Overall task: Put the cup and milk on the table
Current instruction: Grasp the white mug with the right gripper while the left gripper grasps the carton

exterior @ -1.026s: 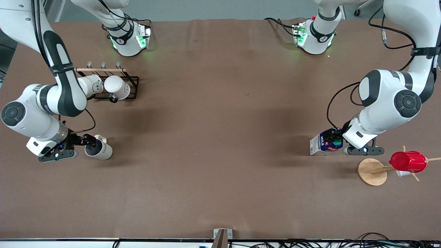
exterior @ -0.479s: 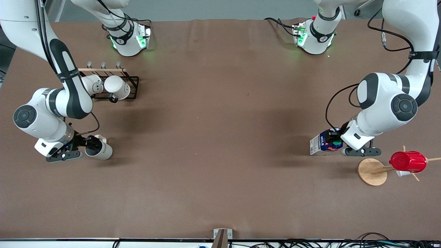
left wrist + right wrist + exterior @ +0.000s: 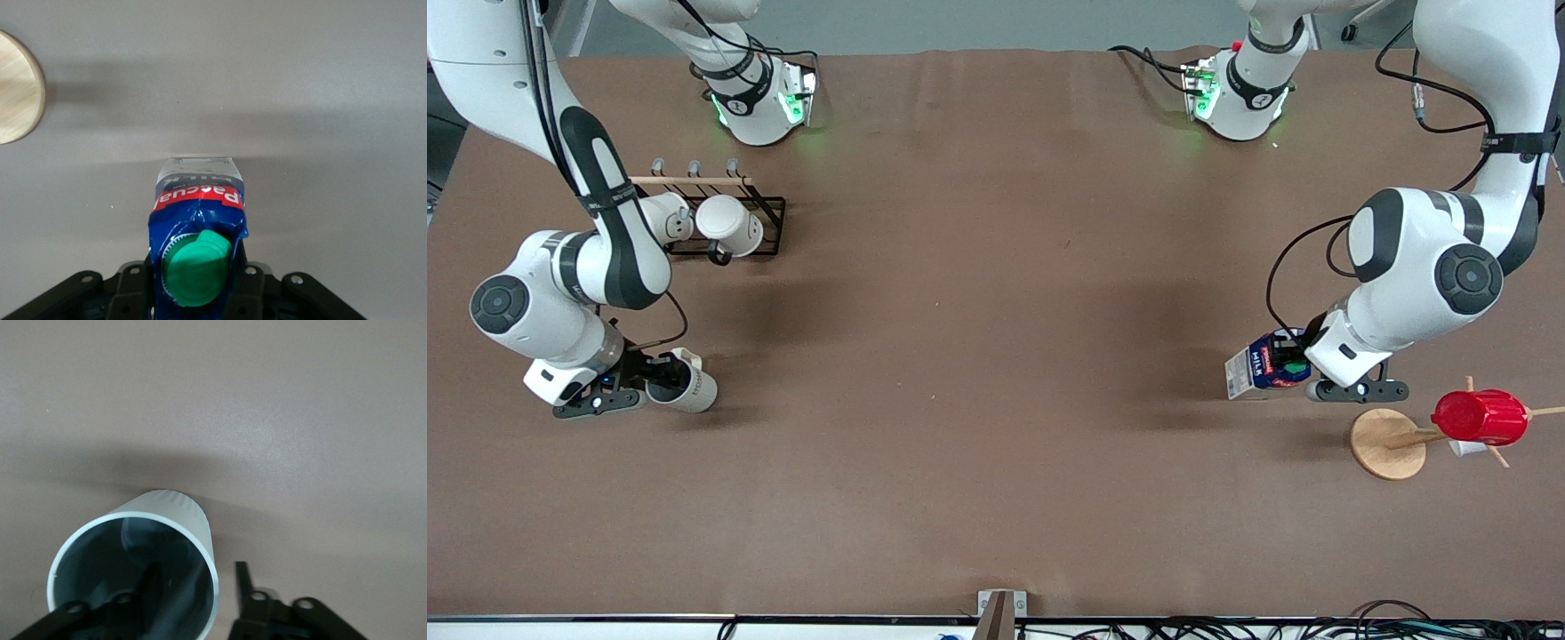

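The cream-white cup [image 3: 691, 388] is on the brown table [image 3: 996, 373] toward the right arm's end, upright with its grey inside facing up to my right gripper [image 3: 663, 373]. In the right wrist view the cup [image 3: 175, 510] has one finger inside it and the other finger [image 3: 244, 587] outside, with a gap to the wall; this gripper [image 3: 197, 590] is open. My left gripper [image 3: 1296, 366] is closing on the top of the dark-blue milk [image 3: 1256, 369], well above the table toward the left arm's end. In the left wrist view the milk [image 3: 197, 200] with its green cap sits tight between the jaws of my left gripper [image 3: 197, 283].
A black wire rack [image 3: 760, 233] with two brighter white mugs stands farther from the front camera than the cup. A wooden stand [image 3: 1385, 443] carrying a red ribbed cup [image 3: 1480, 418] stands beside the milk, nearer the front camera; its base shows in the left wrist view [image 3: 17, 87].
The right arm's elbow and wrist have shifted toward the cup, which stays in place. The left arm has shifted slightly and the milk has turned a little.
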Controlling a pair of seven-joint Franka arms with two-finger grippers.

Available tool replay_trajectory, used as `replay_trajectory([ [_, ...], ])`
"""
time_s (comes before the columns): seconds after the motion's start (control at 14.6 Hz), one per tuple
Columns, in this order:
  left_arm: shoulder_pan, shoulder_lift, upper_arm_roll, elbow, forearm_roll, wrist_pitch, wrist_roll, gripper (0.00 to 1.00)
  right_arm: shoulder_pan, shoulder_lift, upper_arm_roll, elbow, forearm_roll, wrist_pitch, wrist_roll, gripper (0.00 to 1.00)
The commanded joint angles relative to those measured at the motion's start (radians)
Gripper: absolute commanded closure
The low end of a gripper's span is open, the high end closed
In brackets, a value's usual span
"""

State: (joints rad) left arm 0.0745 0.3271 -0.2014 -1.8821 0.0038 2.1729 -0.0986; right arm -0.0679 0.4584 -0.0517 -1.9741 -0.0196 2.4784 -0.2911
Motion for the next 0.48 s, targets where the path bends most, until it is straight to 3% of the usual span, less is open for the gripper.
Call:
replay_trajectory([
  [0.0, 0.001, -0.011, -0.001, 0.014, -0.004, -0.048, -0.010, 0.60, -0.009, -0.004, 0.009, -0.006, -0.011, 0.002, 0.030, 0.93],
  [0.07, 0.001, -0.016, -0.001, 0.015, -0.004, -0.054, -0.010, 0.61, -0.009, -0.004, 0.009, -0.005, -0.011, 0.001, 0.049, 1.00],
  [0.21, 0.001, -0.025, -0.003, 0.015, -0.005, -0.058, -0.012, 0.62, -0.003, -0.014, 0.009, 0.009, -0.011, -0.021, 0.055, 1.00],
  [0.41, -0.001, -0.031, -0.016, 0.052, -0.005, -0.112, -0.029, 0.64, 0.028, -0.053, 0.010, 0.102, -0.008, -0.215, 0.058, 1.00],
])
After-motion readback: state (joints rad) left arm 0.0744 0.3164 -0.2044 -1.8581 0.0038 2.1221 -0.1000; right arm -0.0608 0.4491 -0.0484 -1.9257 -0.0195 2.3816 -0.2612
